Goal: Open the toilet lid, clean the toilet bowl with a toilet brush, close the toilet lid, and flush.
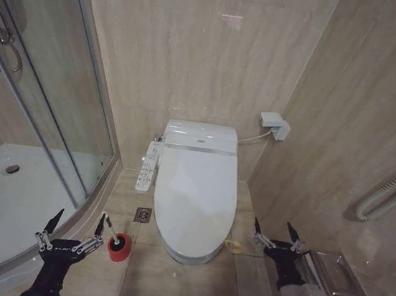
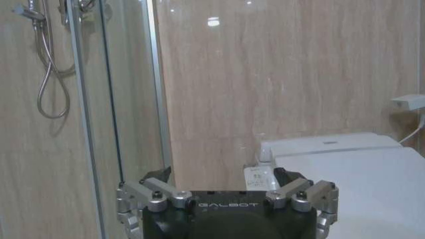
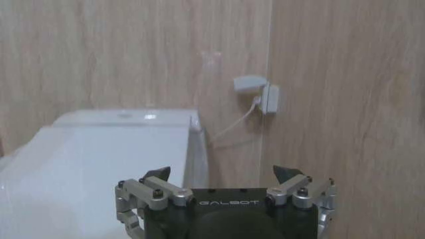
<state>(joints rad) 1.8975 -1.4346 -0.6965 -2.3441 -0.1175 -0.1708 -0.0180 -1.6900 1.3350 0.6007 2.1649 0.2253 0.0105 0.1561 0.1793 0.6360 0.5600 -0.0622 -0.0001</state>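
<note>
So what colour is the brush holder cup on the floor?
Red; the holder cup shows best in the head view, left of the toilet bowl.

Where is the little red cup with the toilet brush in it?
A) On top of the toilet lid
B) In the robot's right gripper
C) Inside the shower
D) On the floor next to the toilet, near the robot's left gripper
D: the red cup stands on the floor beside the toilet, close to the open left gripper, with the toilet brush standing in it.
</note>
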